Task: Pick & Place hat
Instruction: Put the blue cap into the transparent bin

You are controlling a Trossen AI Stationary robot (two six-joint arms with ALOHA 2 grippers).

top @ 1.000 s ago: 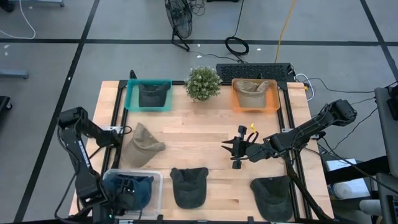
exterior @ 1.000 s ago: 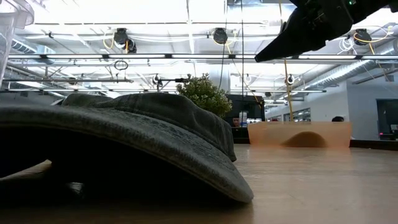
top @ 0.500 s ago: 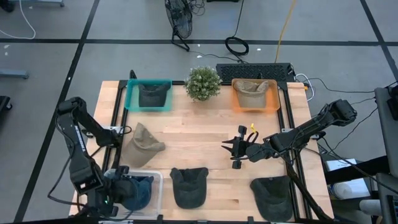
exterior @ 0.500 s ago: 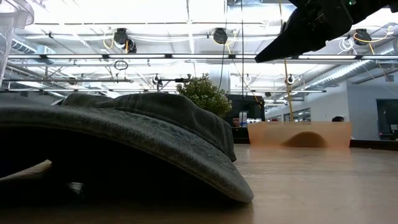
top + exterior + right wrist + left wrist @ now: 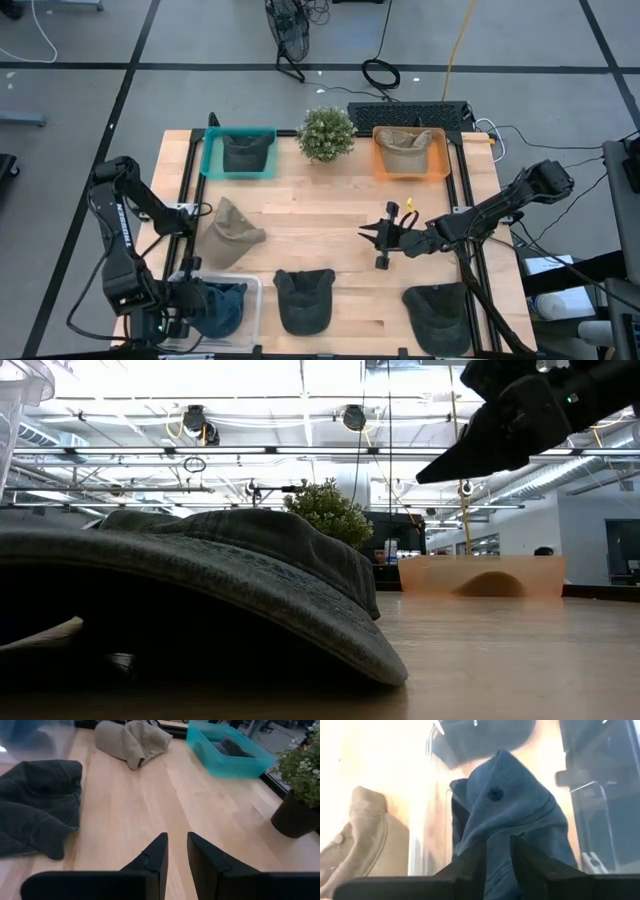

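Observation:
A blue hat sits bunched inside the clear bin at the table's near left corner, with my left gripper shut on it; in the high view my left gripper stands over the bin's left side. My right gripper hovers above the bare wood at mid table, pointing toward the left edge. Its fingers stand almost together with nothing between them, as the right wrist view of my right gripper shows. In that view a dark hat lies flat on the table ahead of it. My left gripper pinches a raised fold of the blue hat's cloth between its two fingers, below the crown button. The fingers slant down from the table's left side. The cloth is drawn up into a peak at the fingers, and the rest stays within the bin's walls.
A tan hat lies left of centre, and two dark hats lie along the near edge. At the far edge stand a teal bin holding a dark hat, a potted plant and an orange bin holding a tan hat.
My left arm has moved a little away from the near edge and its gripper has risen a little over the clear bin, drawing the blue hat up into a bunch. My right gripper has sunk slightly toward the table.

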